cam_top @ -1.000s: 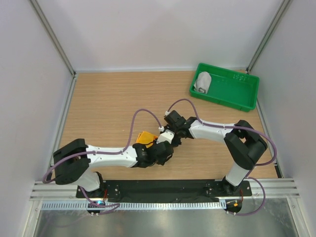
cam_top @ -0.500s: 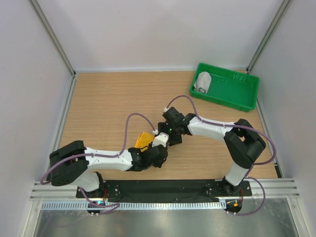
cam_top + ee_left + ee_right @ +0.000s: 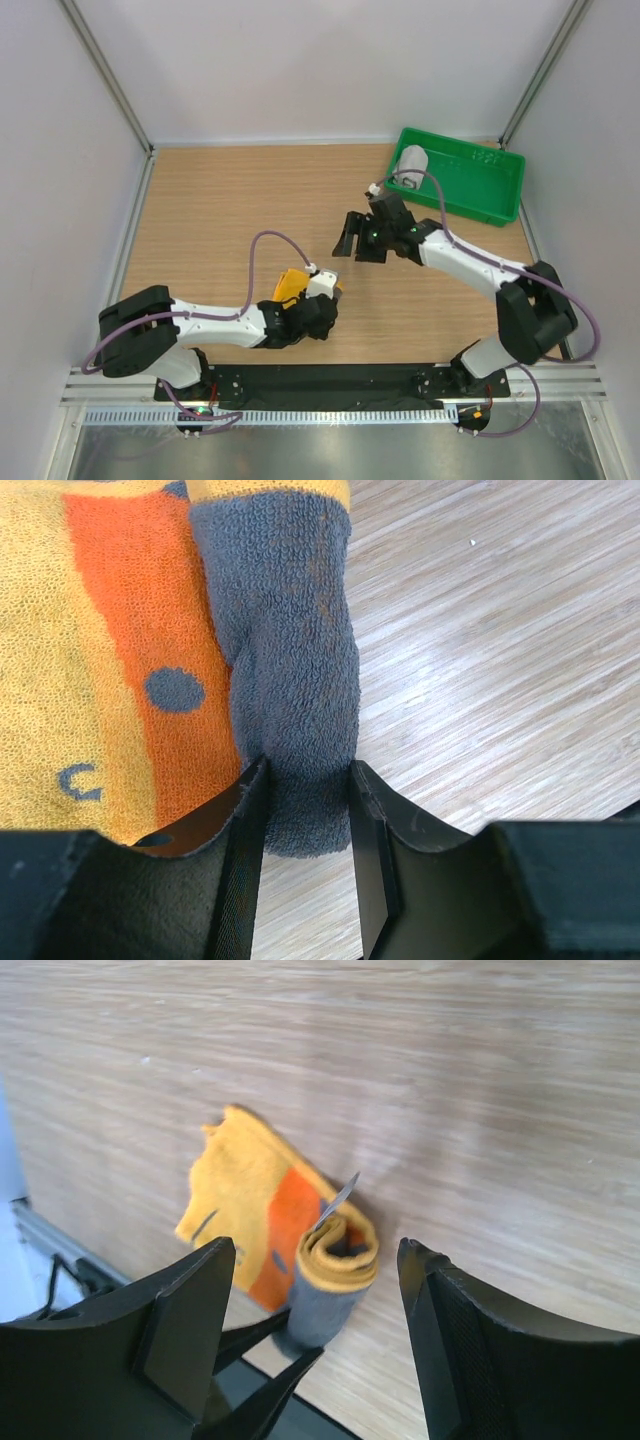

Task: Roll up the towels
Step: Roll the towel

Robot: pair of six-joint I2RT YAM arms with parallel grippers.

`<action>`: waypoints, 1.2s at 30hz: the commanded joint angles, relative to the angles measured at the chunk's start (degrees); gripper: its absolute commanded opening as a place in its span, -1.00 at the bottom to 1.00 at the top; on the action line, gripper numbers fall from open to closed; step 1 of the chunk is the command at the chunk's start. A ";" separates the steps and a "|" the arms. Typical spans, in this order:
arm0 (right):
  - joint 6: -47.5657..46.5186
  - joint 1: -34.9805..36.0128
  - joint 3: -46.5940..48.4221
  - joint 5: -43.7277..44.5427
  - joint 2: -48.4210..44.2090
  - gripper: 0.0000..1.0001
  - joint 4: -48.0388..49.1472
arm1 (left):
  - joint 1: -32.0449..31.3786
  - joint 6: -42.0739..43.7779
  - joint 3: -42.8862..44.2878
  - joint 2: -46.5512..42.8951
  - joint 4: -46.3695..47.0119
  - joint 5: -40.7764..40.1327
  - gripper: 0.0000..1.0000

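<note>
In the overhead view, the patterned towel [image 3: 291,284] is being held near the front of the tabletop [image 3: 220,210] by the left end effector [image 3: 322,296]. The right end effector [image 3: 349,238] is being kept well apart from it, over bare wood, with its jaws spread and nothing between them. The grey towel [image 3: 411,165] is being stored as a finished roll in the green tray [image 3: 470,205] at the far right corner.

In the left wrist view, the rolled end [image 3: 295,680] of the patterned towel is being pinched between the two fingers, grey backing outward. The unrolled orange and yellow part is being left flat on the tabletop beside it.

In the right wrist view, the same towel is being framed between the wide-open jaws. Only a short stretch is being held wound, its spiral showing at the end, and the rest is lying flat.

Several risks are being judged from this. The roll is being secured at one end only, so its free end is likely to loosen. If the pinch is released with no second grip brought in, the thick terry may spring open. If winding is being driven from one side alone, the roll may turn conical, or the cloth may be dragged across the wood instead of wound.
</note>
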 commanded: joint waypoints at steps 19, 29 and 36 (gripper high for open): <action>15.29 -1.31 -45.34 -12.30 -17.67 0.43 58.35 | 2.71 -6.28 -11.61 -6.45 8.73 6.90 -0.26; 18.36 0.89 -48.68 -14.86 2.36 0.30 80.15 | 6.31 -7.07 -14.60 -10.05 11.90 11.38 -0.30; 22.31 3.26 -47.54 -15.65 15.11 0.21 95.70 | 7.81 -6.45 -14.34 -12.07 10.49 12.87 -0.30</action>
